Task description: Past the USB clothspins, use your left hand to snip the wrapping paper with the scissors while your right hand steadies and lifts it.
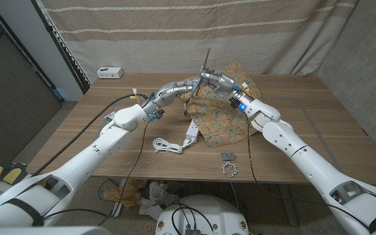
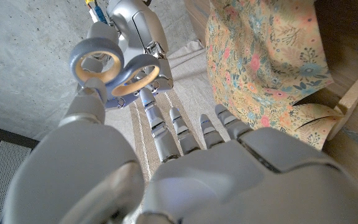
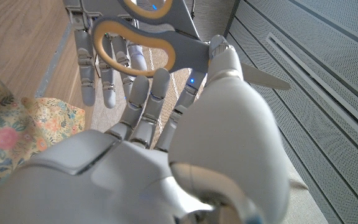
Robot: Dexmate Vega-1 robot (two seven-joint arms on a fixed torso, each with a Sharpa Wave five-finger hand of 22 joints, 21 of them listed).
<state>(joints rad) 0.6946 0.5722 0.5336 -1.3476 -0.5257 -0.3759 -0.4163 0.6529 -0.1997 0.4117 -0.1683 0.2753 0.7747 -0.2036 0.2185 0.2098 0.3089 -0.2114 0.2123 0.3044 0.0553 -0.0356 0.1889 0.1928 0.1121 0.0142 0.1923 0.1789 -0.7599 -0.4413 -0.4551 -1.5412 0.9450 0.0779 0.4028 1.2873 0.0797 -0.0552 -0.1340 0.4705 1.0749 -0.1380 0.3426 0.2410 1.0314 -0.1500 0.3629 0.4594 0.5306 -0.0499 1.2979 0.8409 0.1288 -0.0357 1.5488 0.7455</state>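
Note:
The floral wrapping paper (image 1: 226, 121) lies crumpled on the table's far middle, also seen as paper (image 2: 260, 62) and paper (image 3: 17, 124). Both hands meet in the air above its left edge. My right hand (image 1: 219, 82) grips the grey, orange-lined scissors (image 1: 207, 60), thumb pressed near the pivot, blades pointing up. In the right wrist view this hand (image 3: 135, 168) has the scissors (image 3: 188, 46) against its fingers. My left hand (image 1: 187, 86) faces it with fingers spread. In the left wrist view the thumb of that left hand (image 2: 229, 180) touches a handle loop of the scissors (image 2: 118, 71).
A white power strip with its coiled cord lies left of the paper, toward the front. Two small metal pieces (image 1: 228, 163) sit near the front edge. A white box (image 1: 109, 72) stands at the far left corner. A curtain hangs behind.

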